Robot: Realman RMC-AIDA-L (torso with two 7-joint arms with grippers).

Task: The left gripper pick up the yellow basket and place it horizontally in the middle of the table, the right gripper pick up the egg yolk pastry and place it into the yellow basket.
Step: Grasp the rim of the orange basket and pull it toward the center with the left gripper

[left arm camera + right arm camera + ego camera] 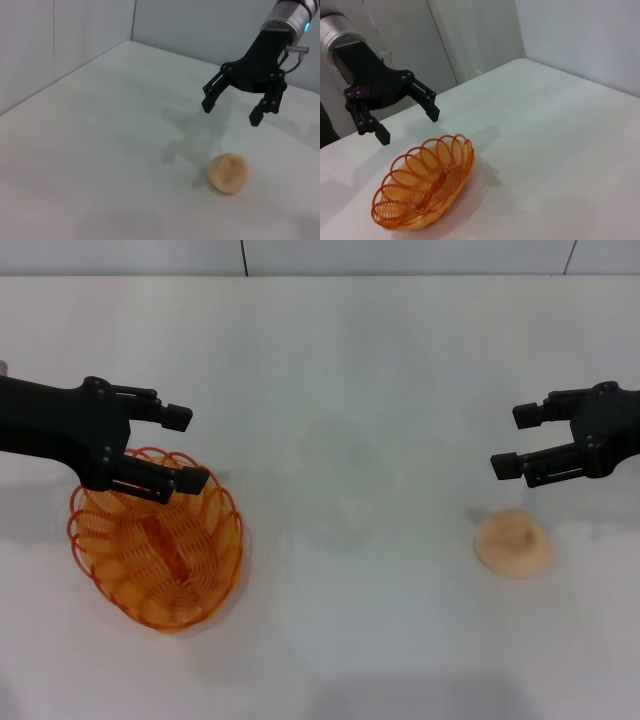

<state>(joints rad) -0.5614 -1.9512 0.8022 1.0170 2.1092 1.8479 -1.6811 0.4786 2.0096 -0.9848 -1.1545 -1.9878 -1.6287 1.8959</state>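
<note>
The left hand (184, 448) hangs spread wide and empty above the far rim of the yellow basket (157, 552), not touching it. The basket sits upright on the left of the white counter (340, 390), its long axis running from far-left to near-right. Well apart on the right, the egg yolk pastry (513, 542) rests dome up, with the right hand (515, 440) above and just beyond it, parted and holding nothing.
</note>
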